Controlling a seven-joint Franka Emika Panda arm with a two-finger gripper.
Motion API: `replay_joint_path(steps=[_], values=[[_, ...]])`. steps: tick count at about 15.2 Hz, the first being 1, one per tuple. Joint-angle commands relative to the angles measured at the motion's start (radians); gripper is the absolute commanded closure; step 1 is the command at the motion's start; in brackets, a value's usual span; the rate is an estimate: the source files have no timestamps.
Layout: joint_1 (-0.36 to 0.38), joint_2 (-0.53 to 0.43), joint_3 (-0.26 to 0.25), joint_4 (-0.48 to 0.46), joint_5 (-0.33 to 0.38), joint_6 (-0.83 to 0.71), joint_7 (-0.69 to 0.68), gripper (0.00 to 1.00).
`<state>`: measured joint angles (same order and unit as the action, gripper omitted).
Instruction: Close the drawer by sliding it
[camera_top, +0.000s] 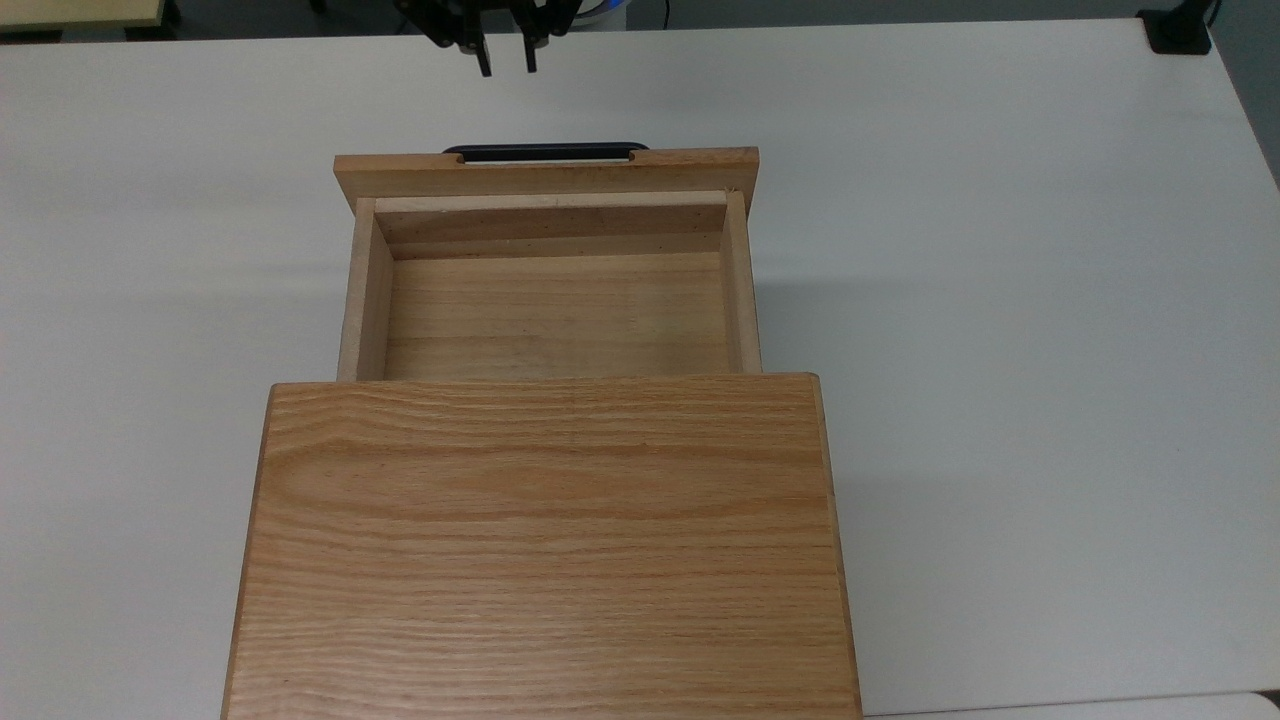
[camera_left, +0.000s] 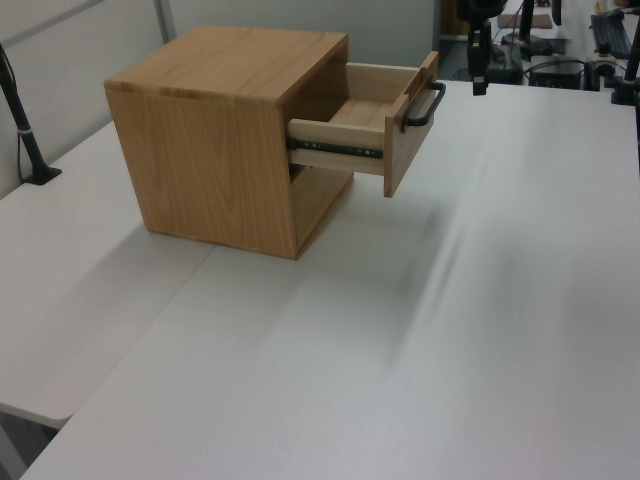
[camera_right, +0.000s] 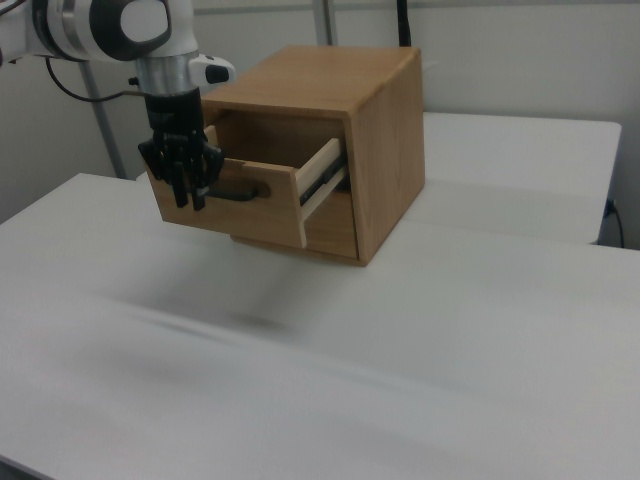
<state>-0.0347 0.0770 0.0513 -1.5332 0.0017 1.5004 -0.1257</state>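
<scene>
The drawer (camera_top: 555, 315) is a light wooden box pulled well out of the oak cabinet (camera_top: 545, 540), and it holds nothing. Its black bar handle (camera_top: 545, 152) lies along the front panel. My gripper (camera_top: 507, 62) hangs past the handle toward the top view's upper edge, a short way off and touching nothing. Its fingers are open by a narrow gap with nothing between them. In the right view the gripper (camera_right: 188, 200) points down in front of the drawer front (camera_right: 262, 212), near the handle's left end. In the left view the gripper (camera_left: 478, 85) sits to the right of the handle (camera_left: 425, 105).
The cabinet stands on a white table (camera_top: 1000, 300) with bare surface on both sides. A black clamp (camera_top: 1175, 30) sits at the far right corner in the top view. A black post (camera_left: 25, 130) rises at the left view's left edge.
</scene>
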Motion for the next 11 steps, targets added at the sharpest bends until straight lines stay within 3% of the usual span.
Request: replay_joint_path(steps=[1,7,11], values=[[0.033,-0.019,-0.034,-0.019,0.023,-0.019,-0.011,1.0],[0.073,0.033,-0.036,-0.016,0.023,0.007,-0.057,1.0],[0.094,0.098,-0.036,-0.01,0.021,0.151,-0.055,1.0]])
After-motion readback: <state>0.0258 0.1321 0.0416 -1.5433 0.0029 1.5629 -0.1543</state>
